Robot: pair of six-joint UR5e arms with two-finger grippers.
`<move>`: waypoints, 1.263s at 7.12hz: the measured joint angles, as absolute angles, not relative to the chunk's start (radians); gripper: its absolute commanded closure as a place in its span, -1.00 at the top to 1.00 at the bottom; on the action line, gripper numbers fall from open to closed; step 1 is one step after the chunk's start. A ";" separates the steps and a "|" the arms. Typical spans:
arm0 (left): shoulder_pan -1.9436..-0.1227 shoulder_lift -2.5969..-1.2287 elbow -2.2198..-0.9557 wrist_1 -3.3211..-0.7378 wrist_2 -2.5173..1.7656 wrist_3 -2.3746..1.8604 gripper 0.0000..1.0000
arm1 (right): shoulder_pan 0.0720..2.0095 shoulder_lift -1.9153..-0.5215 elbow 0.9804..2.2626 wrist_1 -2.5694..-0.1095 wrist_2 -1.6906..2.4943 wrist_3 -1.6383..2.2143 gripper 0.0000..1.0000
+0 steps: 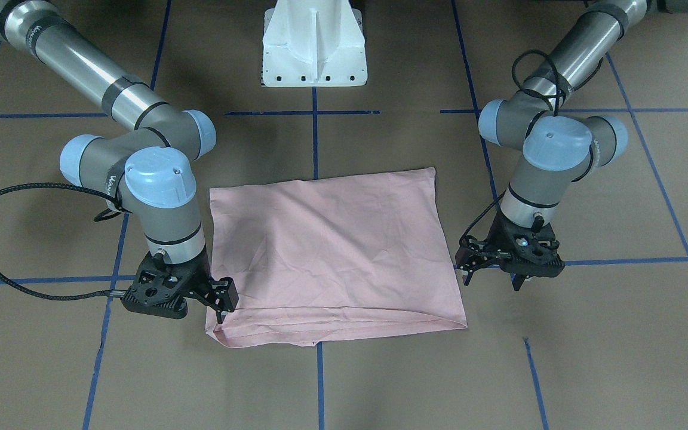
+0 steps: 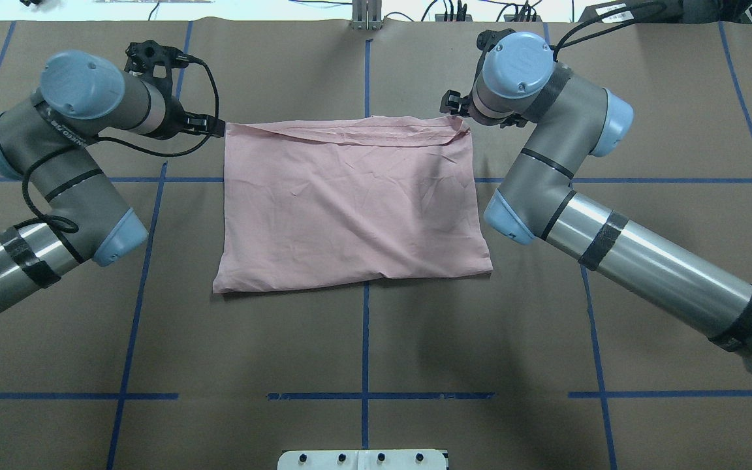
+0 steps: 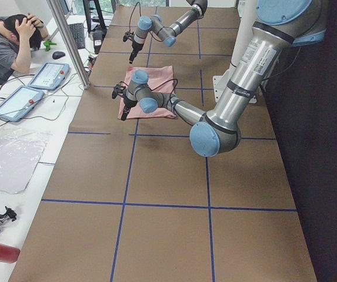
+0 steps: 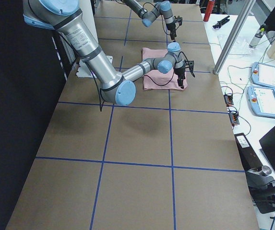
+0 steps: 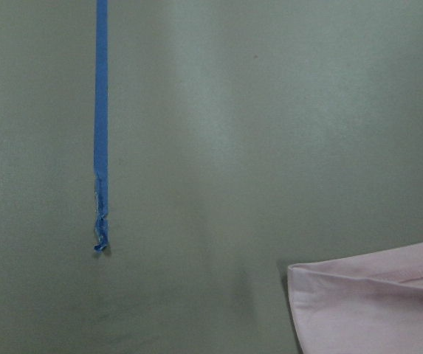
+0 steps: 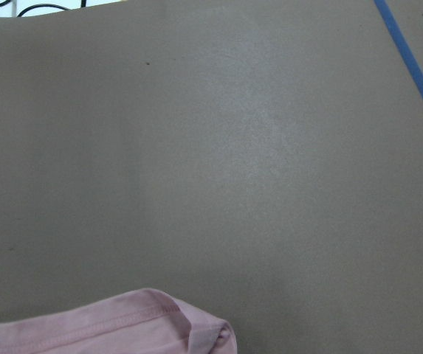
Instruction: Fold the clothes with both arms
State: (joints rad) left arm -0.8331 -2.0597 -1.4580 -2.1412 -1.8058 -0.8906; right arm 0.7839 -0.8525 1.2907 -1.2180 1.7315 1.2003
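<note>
The clothes are one pale pink T-shirt (image 1: 332, 257) (image 2: 350, 202), folded into a flat rectangle at mid-table with its plain side up and a doubled band along the edge farthest from the robot. My left gripper (image 1: 492, 279) (image 2: 213, 124) hovers just outside that edge's left corner, fingers spread and empty. At the opposite far corner my right gripper (image 1: 221, 313) (image 2: 451, 104) stands over the cloth's tip, fingers apart with nothing between them. Each wrist view shows a loose shirt corner (image 5: 373, 302) (image 6: 108, 328) lying on the table.
The white pedestal base (image 1: 314, 48) stands at the robot's side of the table. Blue tape lines (image 2: 365, 326) grid the brown surface. A person (image 3: 9, 47) sits at a side desk with control tablets (image 3: 47, 73) beyond the table's far edge.
</note>
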 measured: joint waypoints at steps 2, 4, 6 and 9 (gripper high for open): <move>-0.792 -1.935 -1.642 -2.144 -1.835 -0.936 0.99 | 0.796 -0.908 1.381 -1.220 1.770 1.152 1.00; -0.674 -1.793 -1.819 -2.148 -1.813 -1.111 0.29 | 0.797 -0.933 1.427 -1.220 1.774 1.147 1.00; -0.536 -1.751 -1.856 -2.149 -1.721 -1.306 0.17 | 0.798 -0.938 1.438 -1.220 1.772 1.147 1.00; -0.449 -1.754 -1.844 -2.148 -1.683 -1.377 0.16 | 0.798 -0.941 1.439 -1.220 1.770 1.147 1.00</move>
